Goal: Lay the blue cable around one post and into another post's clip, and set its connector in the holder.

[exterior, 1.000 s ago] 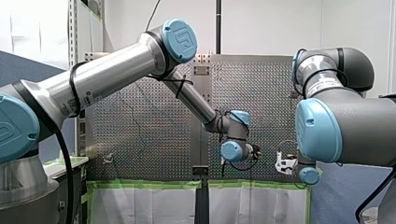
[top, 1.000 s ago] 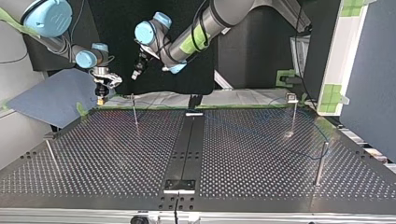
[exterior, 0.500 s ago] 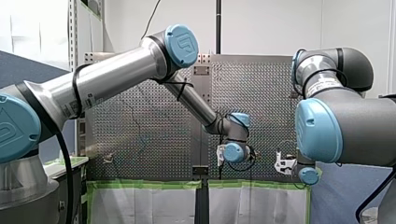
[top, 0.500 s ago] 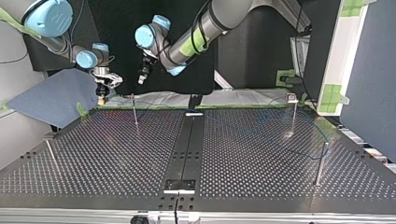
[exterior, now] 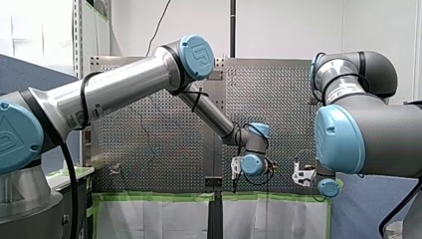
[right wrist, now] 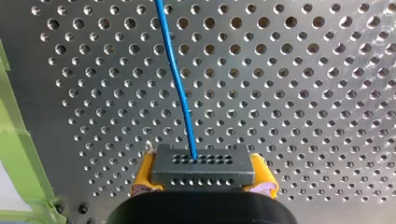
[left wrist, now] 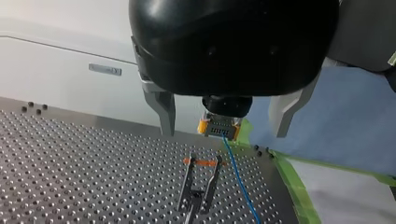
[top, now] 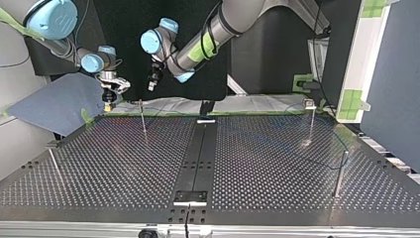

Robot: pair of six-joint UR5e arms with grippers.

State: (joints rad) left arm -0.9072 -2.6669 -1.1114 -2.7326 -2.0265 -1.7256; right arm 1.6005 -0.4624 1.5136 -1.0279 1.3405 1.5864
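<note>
The robot's right hand [top: 106,104] hangs over the edge of the bench [top: 114,168] nearest the arms, at the top view's left. Its yellow pads [right wrist: 144,179] pinch the dark connector [right wrist: 203,164] from both sides. The blue cable [right wrist: 176,79] leaves the middle of the connector's hole-studded face and runs away over the perforated plate, near a strip of green tape [right wrist: 14,140] along the bench edge. The left hand [left wrist: 223,134] hovers above the bench close to the right one, its two metal fingers [left wrist: 164,109] spread wide with nothing between them. In the left wrist view the held connector shows ahead of that hand, and the cable drops from it past a post [left wrist: 200,189] topped by a forked clip [left wrist: 205,175] and an orange band [left wrist: 203,162]. The cable passes just beside the clip, outside its prongs. In the top view a faint blue line of it crosses the bench's right half
</note>
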